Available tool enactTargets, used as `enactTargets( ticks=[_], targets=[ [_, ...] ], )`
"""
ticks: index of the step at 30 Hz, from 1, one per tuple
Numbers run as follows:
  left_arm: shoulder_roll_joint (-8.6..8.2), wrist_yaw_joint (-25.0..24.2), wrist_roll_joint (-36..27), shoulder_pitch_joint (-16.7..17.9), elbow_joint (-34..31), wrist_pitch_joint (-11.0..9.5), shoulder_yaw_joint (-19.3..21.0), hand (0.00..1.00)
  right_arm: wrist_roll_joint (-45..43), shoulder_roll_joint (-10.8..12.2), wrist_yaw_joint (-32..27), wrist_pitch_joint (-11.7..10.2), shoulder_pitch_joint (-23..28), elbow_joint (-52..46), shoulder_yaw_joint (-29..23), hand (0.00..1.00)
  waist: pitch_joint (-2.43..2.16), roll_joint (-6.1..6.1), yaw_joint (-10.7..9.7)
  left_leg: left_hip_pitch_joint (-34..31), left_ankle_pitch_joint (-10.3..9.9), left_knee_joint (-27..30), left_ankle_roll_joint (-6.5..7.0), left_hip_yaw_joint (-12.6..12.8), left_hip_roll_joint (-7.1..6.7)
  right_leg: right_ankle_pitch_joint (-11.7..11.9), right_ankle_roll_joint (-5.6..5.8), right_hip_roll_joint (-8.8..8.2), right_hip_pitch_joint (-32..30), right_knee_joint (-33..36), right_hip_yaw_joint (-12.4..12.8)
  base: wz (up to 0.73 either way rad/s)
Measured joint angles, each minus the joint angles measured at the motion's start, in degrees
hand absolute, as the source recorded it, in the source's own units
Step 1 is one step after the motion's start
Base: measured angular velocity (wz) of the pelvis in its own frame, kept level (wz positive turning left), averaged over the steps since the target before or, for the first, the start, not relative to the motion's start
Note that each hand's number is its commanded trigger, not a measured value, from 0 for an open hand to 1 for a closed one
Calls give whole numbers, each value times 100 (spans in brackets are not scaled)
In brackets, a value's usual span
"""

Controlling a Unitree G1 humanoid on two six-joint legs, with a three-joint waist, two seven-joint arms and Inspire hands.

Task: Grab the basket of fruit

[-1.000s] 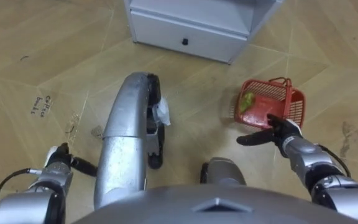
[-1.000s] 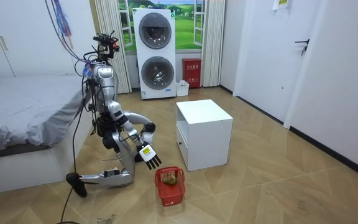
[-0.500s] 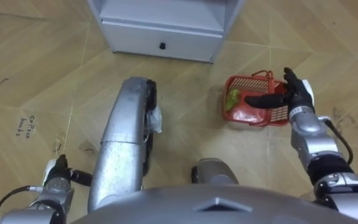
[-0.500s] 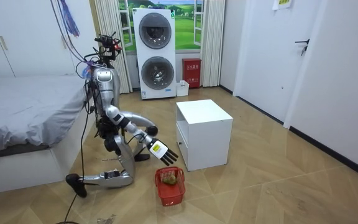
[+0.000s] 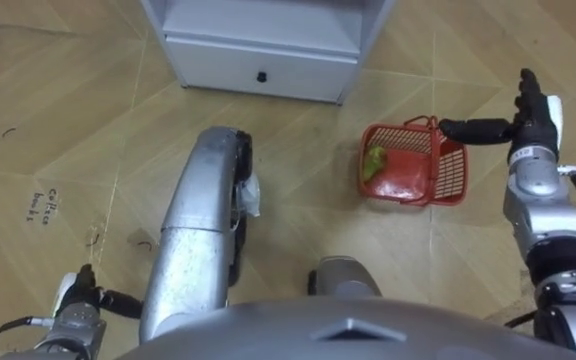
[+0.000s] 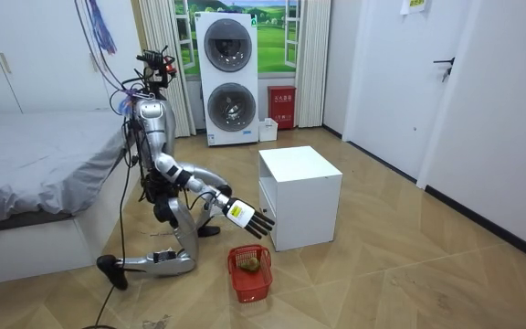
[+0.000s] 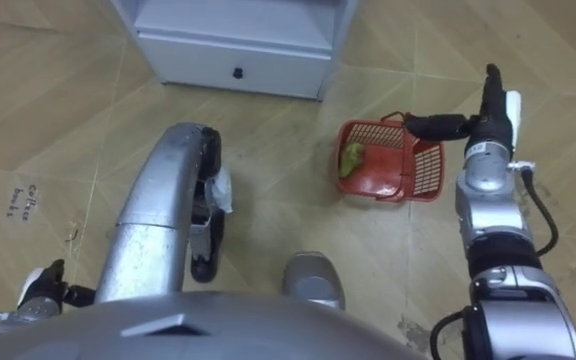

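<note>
The right hand (image 5: 533, 115), fingers straight and thumb stretched out, holds nothing. It has swung off the fruit basket (image 5: 413, 170) to the basket's right side, thumb tip near the handle. The basket sits on the floor before the white cabinet (image 5: 258, 45), ungrasped, so the reach likely needs redoing.

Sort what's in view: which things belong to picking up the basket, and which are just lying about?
Job: red fruit basket, green fruit in it, right hand open beside it.
Lying about: white cabinet, stacked washing machines, bed.
</note>
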Motion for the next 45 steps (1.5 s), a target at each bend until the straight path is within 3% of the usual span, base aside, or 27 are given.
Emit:
enactTargets(
  ticks=[5,11,13,17,20,24,28,38,39,42,45],
  targets=[
    [-2,-107,-8,70,31,3,-245,0,153,-96,49,-3,-115,526,2,0,51,68,70,-43,3,4,-3,5,-1,2,4,1,-35,-6,-9,1],
    [8,-269,-112,58,38,19,-238,0,251,-169,262,3,-340,937,18,0,62,177,156,-219,23,-29,-7,53,8,1,6,-35,-268,26,58,0],
    [15,-338,-112,37,29,26,-238,0,254,-186,287,6,-579,1228,18,0,89,242,179,-241,25,-31,-11,56,15,1,7,-28,-298,29,59,0],
    [53,-524,-116,21,35,31,-238,0,662,-358,470,10,-719,1597,81,0,76,308,335,-337,52,-66,-24,76,3,1,8,-38,-415,49,65,3],
    [121,-628,-120,31,36,174,-243,0,848,-479,642,32,-750,1753,196,0,77,322,460,-435,88,-82,-61,51,5,-2,13,-23,-518,73,53,6],
    [144,-758,-153,102,29,269,-243,0,1041,-602,828,31,-866,2142,208,0,111,389,584,-473,108,-94,-71,39,3,-11,31,-20,-543,71,-14,5],
    [176,-827,-153,172,28,303,-241,0,1340,-785,932,46,-865,2394,208,0,107,473,704,-535,126,-94,-67,42,2,-15,40,-15,-599,84,-32,2],
    [156,-897,-152,173,12,378,-243,0,2142,-920,1164,50,-875,2647,208,0,112,516,788,-717,150,-92,-55,72,10,-21,50,-41,-812,127,-6,0],
    [143,-898,-154,174,13,385,-253,0,2259,-925,1192,50,-875,2666,208,0,129,540,790,-724,157,-92,-58,71,17,-21,50,-36,-825,147,-5,-4],
    [138,-898,-169,183,-3,385,-384,0,2655,-985,1283,66,-874,2766,374,0,123,581,851,-783,184,-95,-30,125,108,-29,60,-26,-948,218,86,-8],
    [137,-897,-242,197,-44,385,-580,0,3022,-1012,1325,155,-882,2888,415,0,113,659,859,-827,225,-98,4,166,101,-36,61,-46,-998,243,116,-2]
  ],
)
